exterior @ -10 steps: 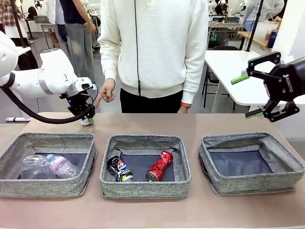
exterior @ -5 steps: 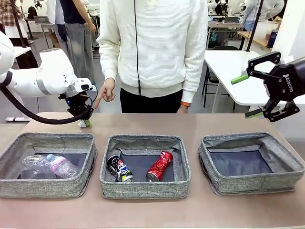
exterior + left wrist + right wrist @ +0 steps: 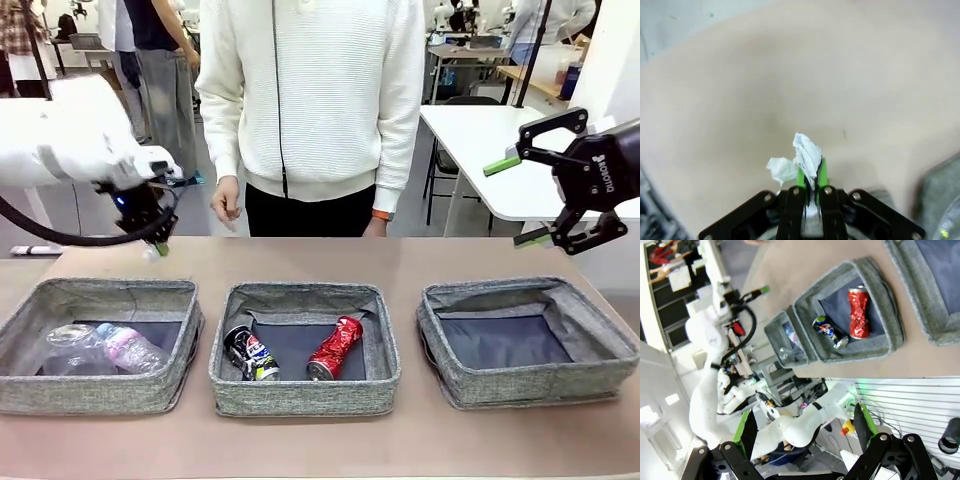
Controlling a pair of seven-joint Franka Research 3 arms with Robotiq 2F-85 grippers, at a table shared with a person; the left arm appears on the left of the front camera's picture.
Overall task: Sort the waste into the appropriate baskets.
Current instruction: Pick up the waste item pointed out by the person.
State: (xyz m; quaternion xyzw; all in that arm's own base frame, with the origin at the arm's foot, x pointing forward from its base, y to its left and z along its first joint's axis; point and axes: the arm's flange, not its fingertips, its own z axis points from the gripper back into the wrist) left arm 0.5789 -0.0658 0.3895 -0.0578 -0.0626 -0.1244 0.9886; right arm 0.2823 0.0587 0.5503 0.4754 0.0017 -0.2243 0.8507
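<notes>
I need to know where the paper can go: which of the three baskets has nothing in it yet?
The right-hand basket of the front view: its dark bottom lies bare. The middle basket holds two crushed cans, the left basket a bottle and clear plastic.

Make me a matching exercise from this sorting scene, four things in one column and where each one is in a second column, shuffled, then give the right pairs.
Things:
1. white paper wad
2. crushed red can
3. small clear bottle with pink label
4. right gripper

Places or states:
A. in the left basket
B. open, raised beyond the right basket
C. pinched in the left gripper
D. in the middle basket

Pairs: 1-C, 2-D, 3-A, 4-B
</notes>
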